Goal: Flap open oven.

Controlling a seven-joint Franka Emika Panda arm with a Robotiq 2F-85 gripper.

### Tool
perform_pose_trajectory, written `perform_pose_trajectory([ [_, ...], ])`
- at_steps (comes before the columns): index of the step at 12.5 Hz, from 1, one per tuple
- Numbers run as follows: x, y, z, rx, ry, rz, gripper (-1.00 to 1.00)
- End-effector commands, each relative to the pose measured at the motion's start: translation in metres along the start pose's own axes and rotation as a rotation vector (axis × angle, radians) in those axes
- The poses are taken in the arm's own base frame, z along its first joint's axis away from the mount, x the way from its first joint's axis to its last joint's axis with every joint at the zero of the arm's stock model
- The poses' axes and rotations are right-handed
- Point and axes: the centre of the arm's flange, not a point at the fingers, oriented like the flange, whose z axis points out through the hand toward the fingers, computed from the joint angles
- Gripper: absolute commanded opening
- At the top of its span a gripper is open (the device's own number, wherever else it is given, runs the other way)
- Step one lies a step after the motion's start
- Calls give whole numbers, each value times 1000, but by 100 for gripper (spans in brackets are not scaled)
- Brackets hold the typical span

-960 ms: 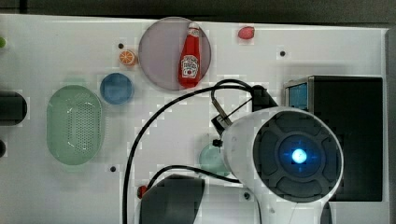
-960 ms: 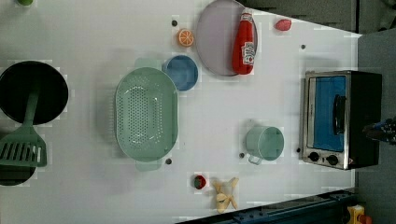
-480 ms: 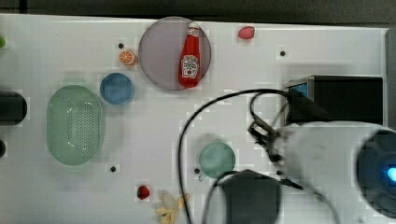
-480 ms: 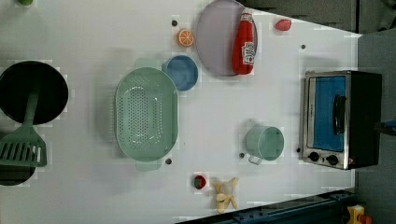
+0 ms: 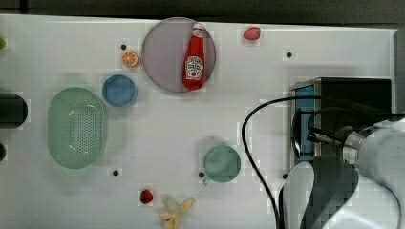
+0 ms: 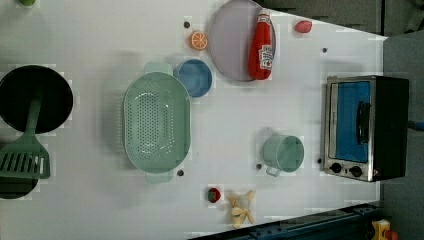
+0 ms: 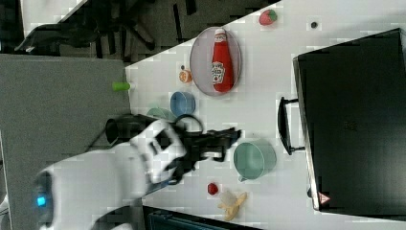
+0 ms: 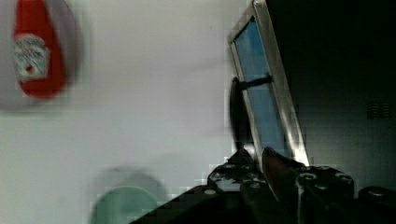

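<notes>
The oven [image 5: 348,93] stands at the top view's right edge, with its black top [image 7: 354,120] large in the right view. Its blue glass door [image 6: 352,122] sits flush in the silver frame, the black bar handle [image 6: 362,122] across it, and two black knobs [image 6: 345,170] beside the glass. My gripper [image 5: 310,138] hovers over the oven's front, close to the handle [image 5: 298,133]. In the wrist view the gripper [image 8: 254,161] is just short of the handle [image 8: 236,116] and the door [image 8: 261,93]. The right view has the gripper [image 7: 232,136] between the arm and the handle [image 7: 282,127].
A green cup [image 5: 221,163] stands just in front of the oven door. A ketchup bottle [image 5: 194,59] lies on a grey plate [image 5: 162,52]. A blue bowl [image 5: 119,90], a green colander [image 5: 76,126], a strawberry [image 5: 146,196] and a banana [image 5: 176,212] are further off.
The arm has swung towards the top view's right, from above the green cup to above the oven's front. The oven door looks the same.
</notes>
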Motion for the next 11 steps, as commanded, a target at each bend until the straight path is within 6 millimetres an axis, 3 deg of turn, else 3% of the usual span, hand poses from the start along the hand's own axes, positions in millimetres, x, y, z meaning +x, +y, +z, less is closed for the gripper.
perform_pose_trajectory([
  [1,-5,10,60,-10,-59,-181,-65],
  [6,-2,21,124,-64,-53,-168,-65],
  [11,-4,17,165,-92,-56,-183,-65],
])
